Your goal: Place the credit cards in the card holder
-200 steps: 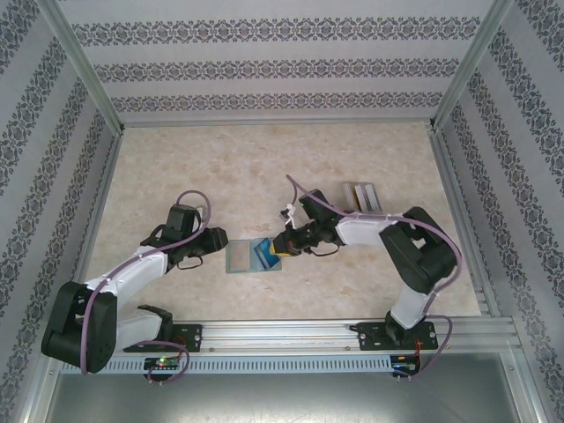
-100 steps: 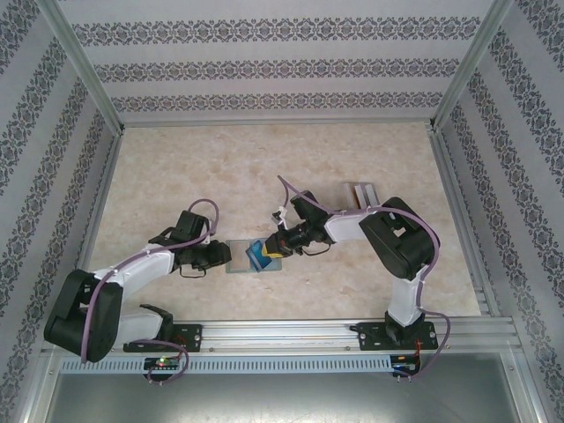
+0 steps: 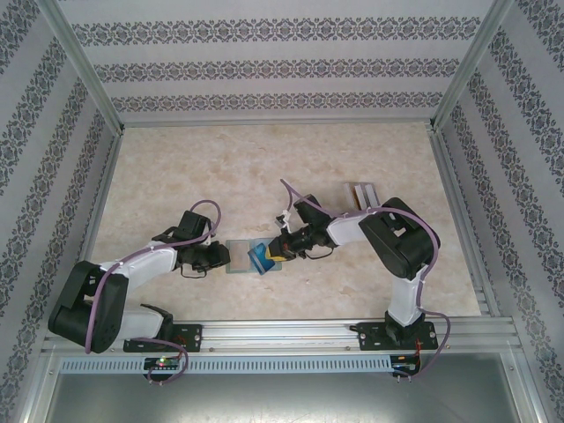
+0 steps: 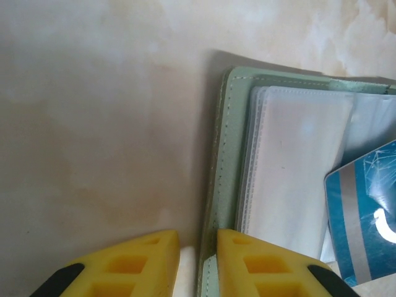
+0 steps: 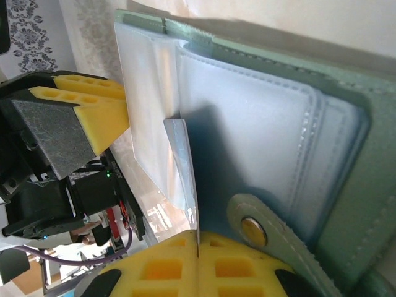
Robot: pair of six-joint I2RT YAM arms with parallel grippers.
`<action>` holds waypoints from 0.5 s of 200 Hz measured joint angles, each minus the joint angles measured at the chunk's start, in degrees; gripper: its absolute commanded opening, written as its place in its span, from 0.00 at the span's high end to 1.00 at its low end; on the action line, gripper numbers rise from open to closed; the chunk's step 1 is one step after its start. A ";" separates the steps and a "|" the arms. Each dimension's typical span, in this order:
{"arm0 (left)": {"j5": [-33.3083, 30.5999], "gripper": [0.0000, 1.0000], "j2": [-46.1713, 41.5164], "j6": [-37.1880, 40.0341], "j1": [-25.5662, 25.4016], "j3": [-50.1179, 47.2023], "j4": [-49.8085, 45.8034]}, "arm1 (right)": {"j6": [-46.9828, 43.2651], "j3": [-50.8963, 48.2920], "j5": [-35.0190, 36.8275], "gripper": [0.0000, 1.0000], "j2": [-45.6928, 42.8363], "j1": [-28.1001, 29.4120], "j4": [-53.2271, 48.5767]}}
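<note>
Item: card holder, one, sage green, lying open and flat on the desk between the two arms, clear sleeves facing up and its snap tab beside your right jaws. Item: blue credit card, one, pinched at its near edge by your right gripper, jaws pressed together on it; the card reaches out over the sleeves on the holder's right half, and you cannot tell whether its leading edge is inside a pocket. Item: left gripper, jaws drawn to a narrow gap at the holder's left border; the pictures do not settle whether they are pinching the cover or only straddling it. Item: clear rack, one, well apart at the far right, carrying what look like two more credit cards, tan-orange and pale, though the count is unsure at this size. Hazards, as judged: if the left jaws have no real hold, a push from the card would likely slide the holder across the smooth desk instead of seating the card. The thin card may also pivot in so small a pinch, ride over the sleeve lip instead of under it, or snag the tab.
</note>
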 measured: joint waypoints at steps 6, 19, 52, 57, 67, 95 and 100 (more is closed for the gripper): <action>-0.02 0.76 0.09 0.00 0.00 0.04 0.00 | 0.20 -0.11 0.04 0.92 -0.07 0.00 0.37; -0.04 0.77 0.46 0.00 0.00 0.17 -0.07 | 0.55 -0.55 0.28 0.91 -0.28 0.00 1.14; -0.22 0.77 1.16 -0.04 -0.02 0.55 -0.42 | 1.25 -0.98 0.87 0.91 -0.42 -0.02 2.40; -0.24 0.77 1.31 -0.07 -0.02 0.55 -0.39 | 1.40 -1.11 1.07 0.91 -0.42 -0.02 2.73; -0.24 0.76 1.49 -0.07 -0.02 0.59 -0.42 | 1.62 -1.33 1.44 0.91 -0.42 -0.02 3.10; -0.44 0.76 1.90 -0.42 -0.13 1.16 -1.05 | 2.80 -1.44 1.57 0.91 -0.39 0.00 4.70; -0.44 0.76 1.97 -0.44 -0.13 1.20 -1.14 | 3.13 -1.44 1.64 0.91 -0.37 0.00 5.11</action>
